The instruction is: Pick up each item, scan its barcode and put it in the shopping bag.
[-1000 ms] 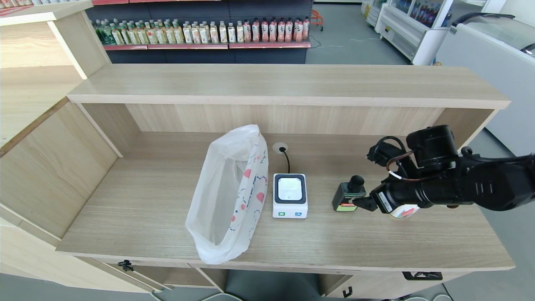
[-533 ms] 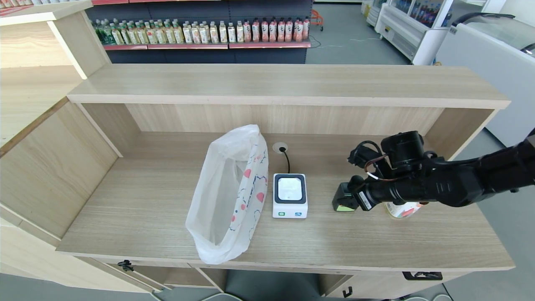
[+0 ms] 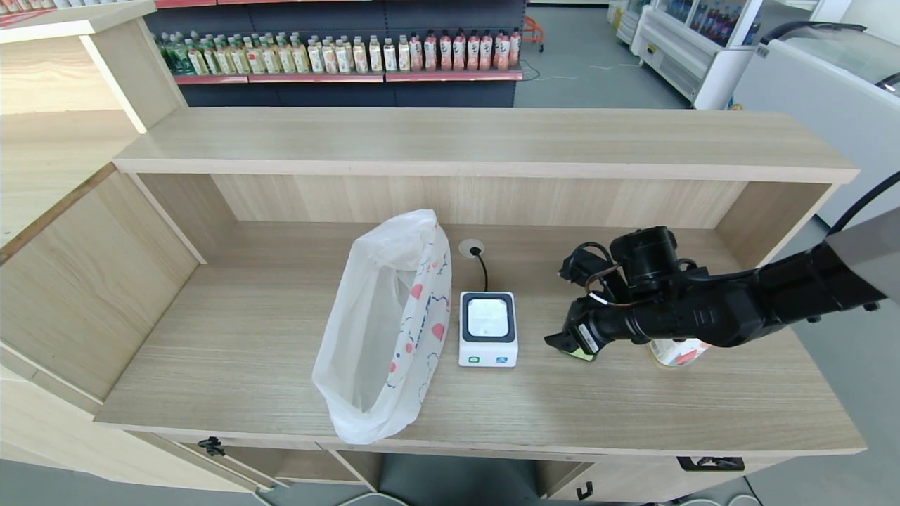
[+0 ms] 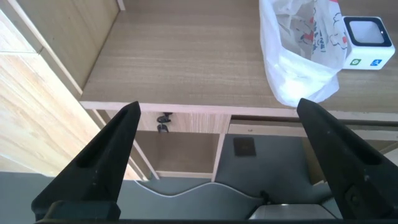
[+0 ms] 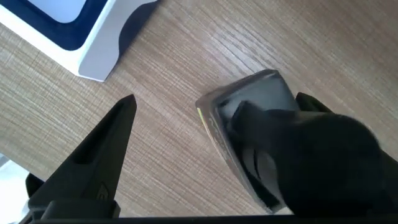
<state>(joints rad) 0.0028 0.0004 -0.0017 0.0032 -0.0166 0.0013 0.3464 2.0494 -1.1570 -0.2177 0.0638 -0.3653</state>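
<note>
Right end effector (image 3: 567,340) advanced, now straddling bottle (image 5: 249,102), fingers apart.

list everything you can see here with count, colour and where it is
light wooden counter: one, pale wood, foreground
white plastic shopping bag: one, white with red and blue prints, open, on the counter left of the scanner
white box-shaped barcode scanner: one, white with a dark-framed window, mid counter, black cable behind
dark green square bottle with black cap: one, on the counter right of the scanner
white round container: one, red and green print, right of the bottle, partly hidden
drink bottles: many, green to pink, on the background shelf
left gripper: one, black, open, before the counter's front edge
right gripper: one, black, open, astride the bottle
</note>
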